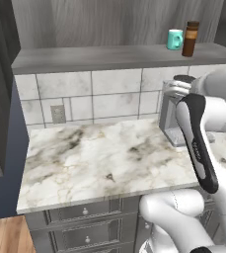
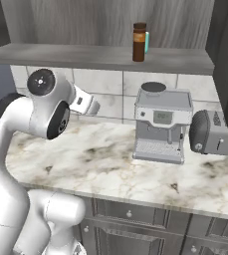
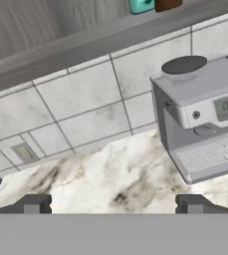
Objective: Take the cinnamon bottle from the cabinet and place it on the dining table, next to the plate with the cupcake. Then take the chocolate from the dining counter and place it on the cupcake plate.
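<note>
My end effector [image 3: 113, 203] is spread wide and grasping nothing, its two dark fingertips [image 3: 32, 204] standing well apart at the bottom of the hand view, over the marble table [image 1: 94, 158] and facing the tiled backsplash [image 3: 80, 104]. The cinnamon bottle [image 2: 139, 42] stands upright on the cabinet [image 1: 109, 22] shelf ledge [image 2: 95, 56], up above me, just beside a teal mug [image 1: 174, 39]; in the hand view I catch just the bottle's base [image 3: 167, 4] next to the mug's at the top edge. Below the ledge a grey espresso machine [image 2: 161, 122] sits on the table, with a dark toaster [image 2: 211, 132] just beside it. A wall outlet [image 1: 58, 113] is set in the tiles.
</note>
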